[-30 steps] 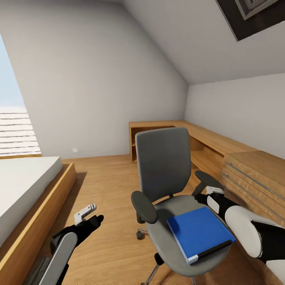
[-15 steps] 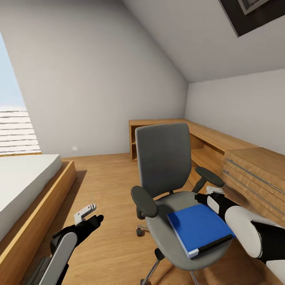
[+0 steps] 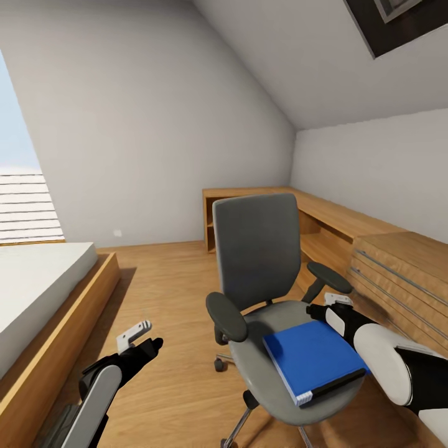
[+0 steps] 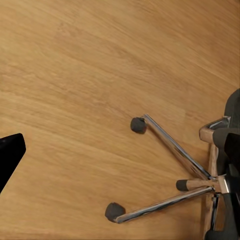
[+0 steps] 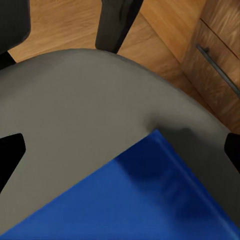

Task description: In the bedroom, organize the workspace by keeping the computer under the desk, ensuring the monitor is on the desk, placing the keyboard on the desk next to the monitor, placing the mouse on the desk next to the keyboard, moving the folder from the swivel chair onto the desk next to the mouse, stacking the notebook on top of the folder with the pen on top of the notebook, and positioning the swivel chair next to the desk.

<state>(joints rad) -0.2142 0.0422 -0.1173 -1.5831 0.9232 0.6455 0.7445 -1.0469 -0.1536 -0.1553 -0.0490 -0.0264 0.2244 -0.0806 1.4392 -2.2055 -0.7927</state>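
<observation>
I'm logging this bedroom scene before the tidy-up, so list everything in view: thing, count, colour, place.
swivel chair: one, grey with black armrests, on the floor at centre
folder: one, blue with a black spine, flat on the chair seat
desk: one, light wood, along the right wall behind the chair
drawer unit: one, wood with metal handles, right of the chair
bed: one, white mattress on a wood frame, at left
window: one, bright, above the bed
left hand: one, black and white, over bare floor left of the chair
right hand: one, black and white, above the seat by the folder's far corner
</observation>
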